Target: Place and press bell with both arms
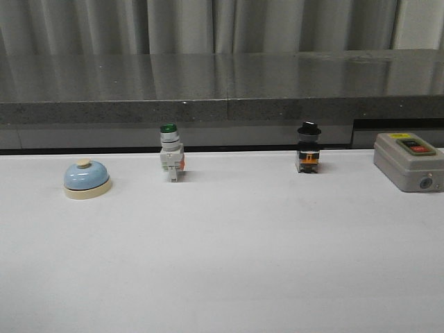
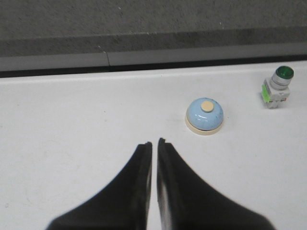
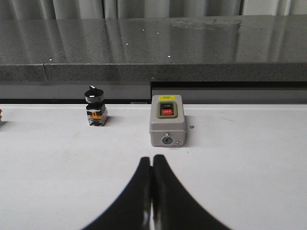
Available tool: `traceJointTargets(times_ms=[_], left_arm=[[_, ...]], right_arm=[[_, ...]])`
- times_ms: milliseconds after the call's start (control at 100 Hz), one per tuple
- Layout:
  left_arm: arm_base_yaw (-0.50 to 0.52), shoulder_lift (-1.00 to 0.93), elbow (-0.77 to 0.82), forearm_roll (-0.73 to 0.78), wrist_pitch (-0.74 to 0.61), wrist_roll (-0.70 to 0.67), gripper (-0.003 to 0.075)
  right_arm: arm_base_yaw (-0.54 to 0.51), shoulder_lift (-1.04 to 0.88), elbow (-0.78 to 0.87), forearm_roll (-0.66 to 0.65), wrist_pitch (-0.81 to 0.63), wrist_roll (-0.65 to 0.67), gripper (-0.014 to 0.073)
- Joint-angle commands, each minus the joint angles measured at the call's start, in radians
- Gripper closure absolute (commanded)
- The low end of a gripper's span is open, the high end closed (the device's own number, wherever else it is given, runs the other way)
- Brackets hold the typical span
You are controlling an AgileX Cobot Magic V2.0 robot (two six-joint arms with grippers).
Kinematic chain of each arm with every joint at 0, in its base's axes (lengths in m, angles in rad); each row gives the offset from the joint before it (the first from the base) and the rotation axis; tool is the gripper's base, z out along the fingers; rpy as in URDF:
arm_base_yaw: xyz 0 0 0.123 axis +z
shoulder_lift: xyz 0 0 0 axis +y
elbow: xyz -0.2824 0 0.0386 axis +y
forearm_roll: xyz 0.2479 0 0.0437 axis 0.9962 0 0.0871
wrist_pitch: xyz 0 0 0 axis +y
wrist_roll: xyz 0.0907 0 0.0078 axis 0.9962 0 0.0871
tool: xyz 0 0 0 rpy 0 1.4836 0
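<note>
The light-blue bell [image 1: 87,178] with a cream base and cream button stands on the white table at the left, near the back edge. It also shows in the left wrist view [image 2: 205,115]. My left gripper [image 2: 154,143] is shut and empty, short of the bell and to one side of it. My right gripper [image 3: 152,158] is shut and empty, a little short of a grey switch box. Neither arm shows in the front view.
A green-capped white push-button switch [image 1: 171,152] stands right of the bell, also in the left wrist view [image 2: 277,87]. A black-knobbed switch [image 1: 309,147] stands further right. A grey on/off switch box [image 1: 409,161] sits at the far right. A dark stone ledge [image 1: 222,83] runs along the back.
</note>
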Motion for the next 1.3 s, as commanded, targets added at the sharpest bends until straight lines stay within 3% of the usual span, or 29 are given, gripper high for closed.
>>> traceJointTargets(times_ms=[0, 70, 190, 280, 520, 800, 1290], left_arm=[[-0.032, 0.104, -0.105, -0.019, -0.027, 0.004, 0.0566], [-0.057, 0.185, -0.155, -0.019, -0.025, 0.004, 0.0429], [-0.100, 0.317, -0.236, -0.021, -0.025, 0.004, 0.0129], [-0.125, 0.414, -0.294, -0.024, -0.021, 0.004, 0.0036], [-0.159, 0.683, -0.445, -0.045, -0.009, 0.004, 0.0083], [-0.159, 0.933, -0.640, -0.073, 0.143, 0.004, 0.0090], [-0.159, 1.159, -0.795, -0.075, 0.143, 0.030, 0.0090]], right_arm=[[-0.006, -0.006, -0.002, -0.009, -0.080, -0.005, 0.0662], [-0.006, -0.006, -0.002, -0.009, -0.080, -0.005, 0.0662], [-0.006, -0.006, -0.002, -0.009, -0.080, -0.005, 0.0662], [-0.006, -0.006, -0.002, -0.009, -0.080, -0.005, 0.0662], [-0.006, -0.006, -0.002, -0.009, -0.080, -0.005, 0.0662], [-0.006, -0.006, -0.002, -0.009, -0.080, -0.005, 0.0662], [-0.006, -0.006, -0.002, -0.009, -0.080, -0.005, 0.0662]])
